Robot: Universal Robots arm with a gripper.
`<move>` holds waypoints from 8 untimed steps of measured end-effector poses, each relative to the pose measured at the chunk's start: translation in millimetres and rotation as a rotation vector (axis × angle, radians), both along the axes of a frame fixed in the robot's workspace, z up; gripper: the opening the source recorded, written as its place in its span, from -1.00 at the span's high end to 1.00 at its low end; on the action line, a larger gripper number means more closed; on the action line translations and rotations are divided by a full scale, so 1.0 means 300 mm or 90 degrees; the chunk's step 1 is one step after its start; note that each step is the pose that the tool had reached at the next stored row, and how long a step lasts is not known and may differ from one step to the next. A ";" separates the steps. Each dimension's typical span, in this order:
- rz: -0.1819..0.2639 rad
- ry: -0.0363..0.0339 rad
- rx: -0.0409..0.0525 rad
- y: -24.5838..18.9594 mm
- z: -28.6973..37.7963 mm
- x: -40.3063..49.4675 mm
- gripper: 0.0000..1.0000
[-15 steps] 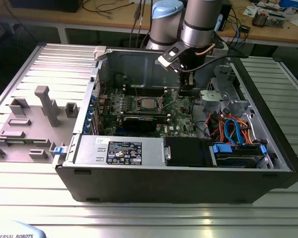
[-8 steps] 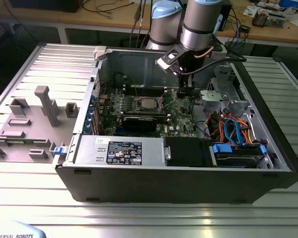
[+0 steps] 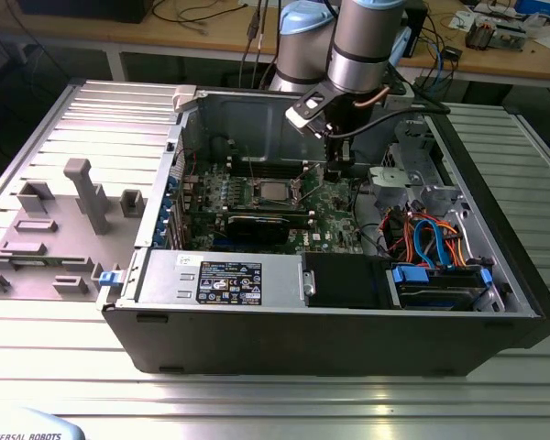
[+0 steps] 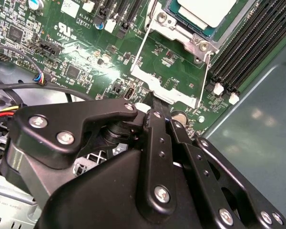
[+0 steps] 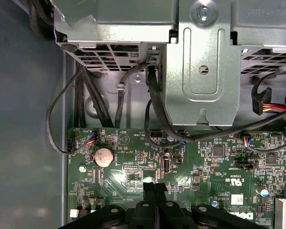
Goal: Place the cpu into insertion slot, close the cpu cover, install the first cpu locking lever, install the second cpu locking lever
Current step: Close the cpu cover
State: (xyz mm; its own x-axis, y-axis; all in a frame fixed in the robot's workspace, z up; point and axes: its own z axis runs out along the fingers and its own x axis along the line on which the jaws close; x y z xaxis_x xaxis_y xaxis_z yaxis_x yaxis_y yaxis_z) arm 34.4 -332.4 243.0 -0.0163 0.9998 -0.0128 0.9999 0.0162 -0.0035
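Hanging down from the upper middle of the exterior view, the arm reaches into the open computer case (image 3: 330, 344). Its gripper (image 5: 155, 186) sits low over the green motherboard (image 5: 205, 167). Both wrist views show the two black fingertips pressed together with nothing between them. The cpu (image 4: 205, 10) lies seated in the insertion slot (image 4: 202, 46) (silver top up, near the centre of the exterior view). The cpu cover (image 4: 157, 85) is swung open away from the chip and lies between the slot and the gripper, with green circuitry showing through its cut-out. A coin battery (image 5: 104, 156) sits on the board near the fingertips. The black graphics card (image 3: 257, 223) lies just below the chip in the exterior view.
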 end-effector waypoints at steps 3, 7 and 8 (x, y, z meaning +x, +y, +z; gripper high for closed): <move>0.000 0.0000 0.0000 0.000 0.000 -0.002 0.79; 0.000 0.0000 0.0000 0.000 0.000 -0.004 0.79; 0.000 0.0000 0.0000 0.000 0.000 -0.005 0.79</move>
State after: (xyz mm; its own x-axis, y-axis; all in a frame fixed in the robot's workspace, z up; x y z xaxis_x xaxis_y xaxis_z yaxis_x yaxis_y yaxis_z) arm 32.8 -332.4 243.0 -0.0163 0.9998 -0.0127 0.9999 0.0162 -0.0035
